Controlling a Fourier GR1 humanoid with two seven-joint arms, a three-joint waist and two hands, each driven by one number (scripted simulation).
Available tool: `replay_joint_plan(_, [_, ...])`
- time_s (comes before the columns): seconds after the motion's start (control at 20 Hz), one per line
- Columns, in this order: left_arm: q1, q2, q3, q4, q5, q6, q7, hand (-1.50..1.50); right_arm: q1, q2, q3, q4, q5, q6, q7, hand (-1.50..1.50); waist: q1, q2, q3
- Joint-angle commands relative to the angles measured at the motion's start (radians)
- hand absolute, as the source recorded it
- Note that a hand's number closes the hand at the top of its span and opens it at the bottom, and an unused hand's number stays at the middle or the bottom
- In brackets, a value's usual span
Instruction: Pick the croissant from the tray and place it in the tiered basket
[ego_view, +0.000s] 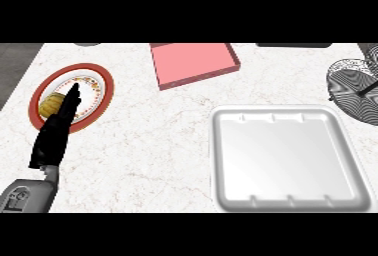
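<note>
A yellow-brown croissant (52, 104) lies on a red-rimmed plate (102, 76) at the counter's left. My left hand (57, 129) stretches over that plate with straight fingers, its fingertips (74, 89) past the croissant's right side and partly covering it. The hand is open and holds nothing. The white tray (280, 155) at the lower right holds nothing. The wire tiered basket (356, 86) stands at the right edge, partly cut off. My right hand does not show.
A pink box (193, 62) lies at the back middle. Two dark objects (292, 45) are cut off at the back edge. The marble counter ends in a dark strip (15, 65) along the far left.
</note>
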Motion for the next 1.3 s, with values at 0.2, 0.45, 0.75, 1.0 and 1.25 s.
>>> replay_joint_plan(0.2, [-0.007, -0.001, 0.027, 0.022, -0.013, -0.029, -0.011, 0.00, -0.115, -0.002, 0.005, 0.320, 0.012, -0.019, -0.203, 1.50, -0.003, 0.000, 0.000])
replay_joint_plan(0.45, [-0.011, -0.013, 0.021, 0.008, -0.015, -0.039, 0.011, 0.00, -0.142, -0.037, -0.015, 0.514, 0.020, -0.014, -0.307, 1.50, 0.007, 0.005, 0.001])
replay_joint_plan(0.75, [-0.016, 0.024, 0.068, -0.010, 0.020, -0.082, 0.014, 0.00, -0.190, -0.045, -0.049, 0.642, -0.008, 0.116, -0.215, -1.50, 0.012, 0.004, 0.001])
replay_joint_plan(1.0, [-0.022, -0.017, 0.045, 0.018, -0.028, -0.040, -0.010, 0.00, -0.206, -0.057, -0.146, 0.704, -0.091, 0.070, -0.298, -1.50, 0.014, 0.008, 0.002])
replay_joint_plan(1.25, [-0.013, -0.011, 0.046, -0.049, -0.029, -0.047, 0.049, 0.00, -0.188, -0.053, -0.238, 0.699, -0.187, 0.032, -0.331, -1.50, 0.000, 0.002, 0.002])
